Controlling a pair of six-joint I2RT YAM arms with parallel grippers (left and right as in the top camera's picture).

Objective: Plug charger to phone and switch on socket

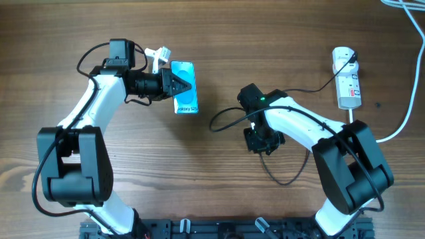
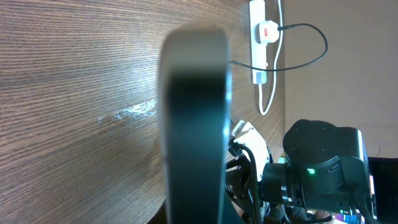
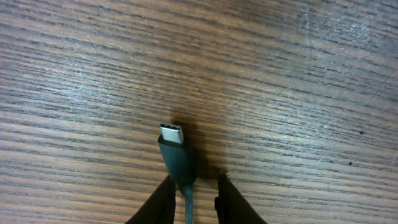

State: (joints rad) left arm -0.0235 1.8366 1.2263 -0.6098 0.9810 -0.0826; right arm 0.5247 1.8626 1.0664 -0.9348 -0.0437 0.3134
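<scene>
neither step looks done yet. the phone is held left of centre above the wooden table, teal screen up. the left gripper is pressed together on its upper part, seemingly to steady it. well apart from it, the right gripper points down at the table with the charger between its fingers, the usb-c tip sticking out ahead. i cannot tell whether they truly pinch the cable or merely flank it. the socket lies at far right with a black plug in it, and its switch is too small to read. what is left: carry the tip to the phone's port, seat it, then press the switch.
</scene>
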